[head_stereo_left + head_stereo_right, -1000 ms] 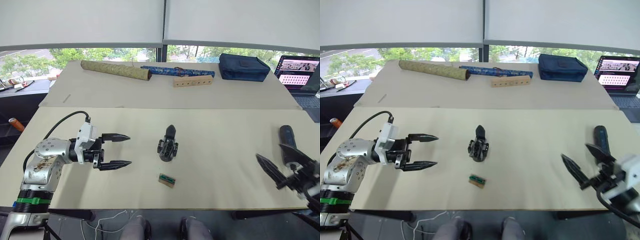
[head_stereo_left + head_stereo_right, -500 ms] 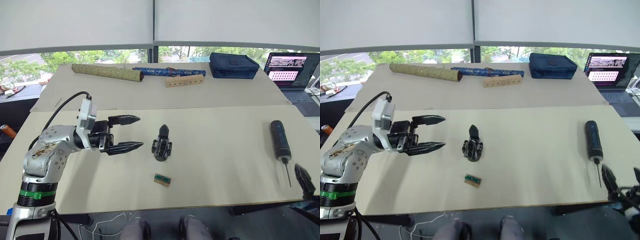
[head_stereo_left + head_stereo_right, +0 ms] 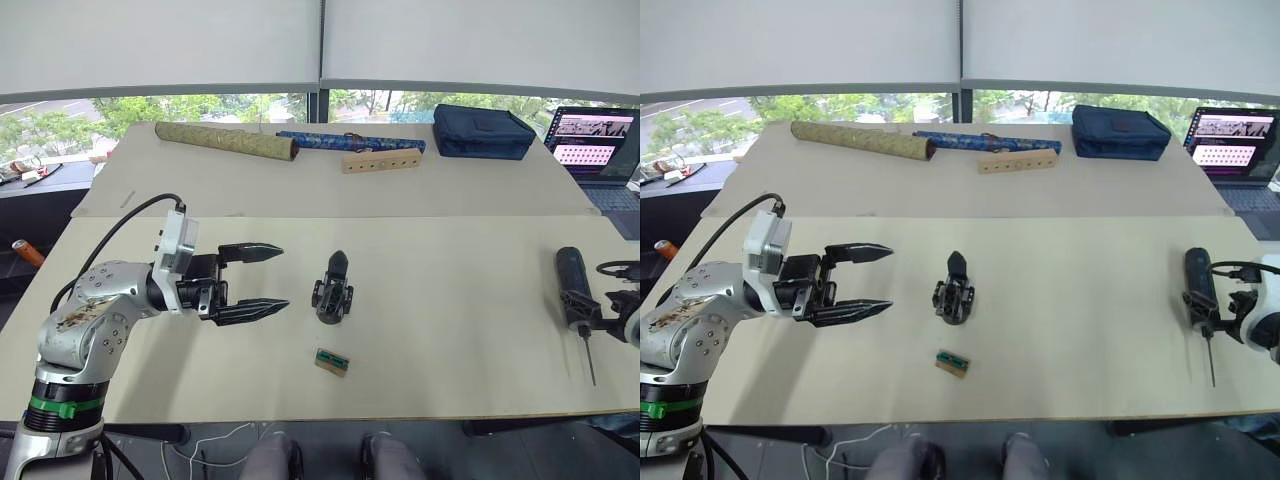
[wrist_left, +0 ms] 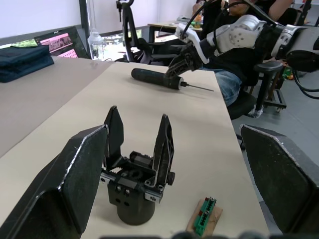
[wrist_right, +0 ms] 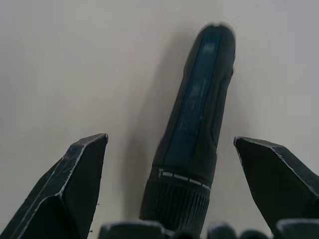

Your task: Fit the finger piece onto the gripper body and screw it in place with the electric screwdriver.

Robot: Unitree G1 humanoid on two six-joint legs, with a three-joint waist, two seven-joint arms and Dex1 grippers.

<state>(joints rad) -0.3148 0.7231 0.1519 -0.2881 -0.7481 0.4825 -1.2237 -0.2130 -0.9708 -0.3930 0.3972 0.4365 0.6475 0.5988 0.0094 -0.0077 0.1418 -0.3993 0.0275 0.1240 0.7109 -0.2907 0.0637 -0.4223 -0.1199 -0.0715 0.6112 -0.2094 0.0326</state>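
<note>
Electric screwdriver (image 3: 574, 285) lies flat near the tabletop's (image 3: 450, 330) right edge, right claw (image 5: 174, 199) spread wide astride it, not gripping. Risk: round barrel rolls on closing, off that edge. Gripper body (image 3: 333, 290) stands mid-tabletop; left claw (image 3: 268, 280) wide open beside it, could topple it. Can't pick out the loose finger piece.

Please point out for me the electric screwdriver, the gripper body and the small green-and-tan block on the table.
electric screwdriver (image 3: 574, 283), left eye view, middle of its black barrel.
gripper body (image 3: 333, 296), left eye view, its central black block.
green-and-tan block (image 3: 332, 360), left eye view, its green top.
</note>
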